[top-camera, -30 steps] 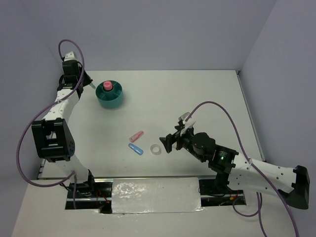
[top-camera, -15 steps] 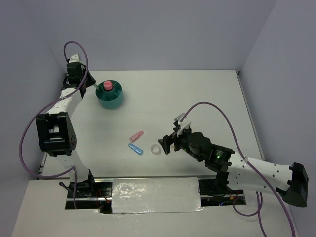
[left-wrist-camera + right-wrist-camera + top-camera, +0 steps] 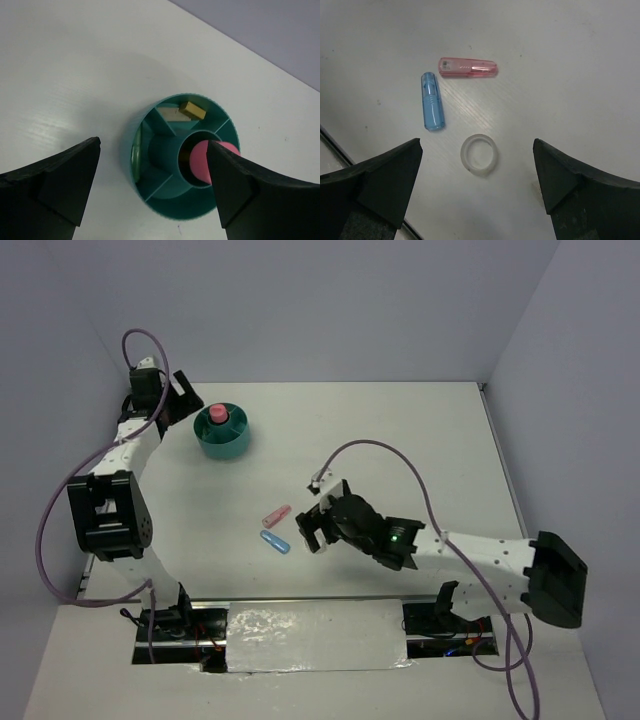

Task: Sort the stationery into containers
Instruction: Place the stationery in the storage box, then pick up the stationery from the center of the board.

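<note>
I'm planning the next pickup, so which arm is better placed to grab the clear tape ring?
Right. The right gripper hangs open directly over the tape ring, which sits centred in its wrist view. The left gripper is open above the teal organiser, far from the ring.

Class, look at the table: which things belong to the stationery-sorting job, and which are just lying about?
Job: teal organiser, pink tube in its middle well, yellow piece in an outer compartment, loose pink stick, blue stick, tape ring.
Lying about: purple cables, shiny sheet at the near edge.
</note>
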Controlling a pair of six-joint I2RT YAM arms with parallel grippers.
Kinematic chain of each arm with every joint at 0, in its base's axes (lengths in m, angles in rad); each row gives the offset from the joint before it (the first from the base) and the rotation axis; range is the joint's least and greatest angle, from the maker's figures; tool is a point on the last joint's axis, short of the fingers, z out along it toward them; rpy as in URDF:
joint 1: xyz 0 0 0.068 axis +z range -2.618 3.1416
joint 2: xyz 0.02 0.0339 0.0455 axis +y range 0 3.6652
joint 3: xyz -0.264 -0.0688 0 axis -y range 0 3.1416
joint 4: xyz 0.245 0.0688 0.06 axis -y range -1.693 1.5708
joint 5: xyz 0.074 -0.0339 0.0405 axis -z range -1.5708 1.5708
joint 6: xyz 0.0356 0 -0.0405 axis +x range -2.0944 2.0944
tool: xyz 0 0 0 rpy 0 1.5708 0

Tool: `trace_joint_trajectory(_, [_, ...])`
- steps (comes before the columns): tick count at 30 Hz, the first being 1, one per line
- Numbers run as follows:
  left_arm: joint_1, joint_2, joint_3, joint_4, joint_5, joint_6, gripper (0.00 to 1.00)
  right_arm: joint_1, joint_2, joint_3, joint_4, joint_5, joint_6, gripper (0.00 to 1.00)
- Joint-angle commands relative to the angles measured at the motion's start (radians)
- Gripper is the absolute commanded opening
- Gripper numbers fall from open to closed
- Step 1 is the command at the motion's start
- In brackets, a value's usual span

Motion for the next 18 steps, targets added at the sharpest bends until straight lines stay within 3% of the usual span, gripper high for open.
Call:
trace_joint_trajectory(1, [0.019, -0.122, 0.089, -0.127, -0.025, -0.095, 0.99, 0.003, 0.115, 0.117, -0.019, -0.086, 0.005, 0.98])
trace_joint_trajectory(3, [0.019, -0.151, 0.149, -0.332, -0.102, -0.150, 0.99, 0.004, 0.239, 0.205, -0.064, -0.111, -0.009, 0.95])
trace_joint_trajectory(6, [0.019, -0.225, 0.125, -0.478, -0.016, -0.146, 0.99, 0.009, 0.399, 0.313, -0.154, -0.117, -0.037, 0.85])
trace_joint_trajectory(8, [0.016, -0.308, 0.024, -0.489, 0.054, -0.108, 0.99, 0.011, 0.506, 0.362, -0.179, -0.133, -0.049, 0.76])
trace_joint_trajectory(13, [0.009, -0.624, -0.312, -0.425, 0.093, -0.063, 0.99, 0.044, 0.661, 0.476, -0.240, -0.191, -0.066, 0.74])
trace_joint_trajectory(18, [0.011, -0.786, -0.410, -0.437, 0.058, 0.022, 0.99, 0.072, 0.753, 0.548, -0.291, -0.192, -0.075, 0.66])
